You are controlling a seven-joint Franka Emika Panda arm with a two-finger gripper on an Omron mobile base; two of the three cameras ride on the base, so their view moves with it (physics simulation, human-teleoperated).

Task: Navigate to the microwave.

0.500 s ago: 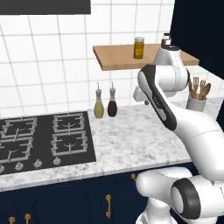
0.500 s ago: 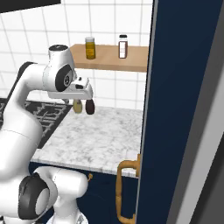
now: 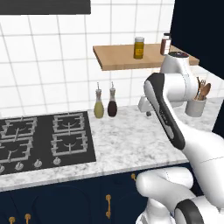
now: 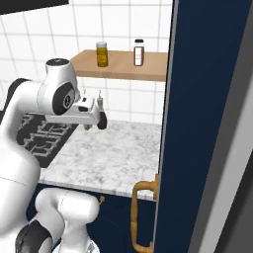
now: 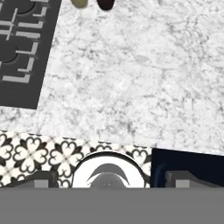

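**No microwave ahead of me yet; the base has to carry me on**

From the left base camera I see my white arm folded high over the grey-veined marble counter [image 3: 127, 140]; my two-finger gripper [image 3: 146, 109] hangs high above counter height, well in front of the pale yellow oil bottle [image 3: 99, 105] and the dark sauce bottle [image 3: 112, 103]; the black gas hob with grey grates [image 3: 43, 140] lies to my left, a wooden wall shelf [image 3: 118, 59] carries a yellow jar [image 3: 139, 47] above, and a white crock of wooden utensils [image 3: 197, 105] stands to my right.

From the right base camera the gripper [image 4: 89, 123] points down in front of the two bottles; whether it is spread or closed I cannot tell, though it carries nothing that I can see; a tall navy cabinet panel [image 4: 207, 123] with a brass handle [image 4: 141, 212] walls off everything to my right.

From the hand camera I look straight down on marble, the hob corner at upper left, patterned black-and-white floor tiles [image 5: 39, 153] below the counter edge.

I cannot place the microwave from here; my judgement is that it lies off to one side, perhaps past the navy panel, so the move turns on driving, not reaching.
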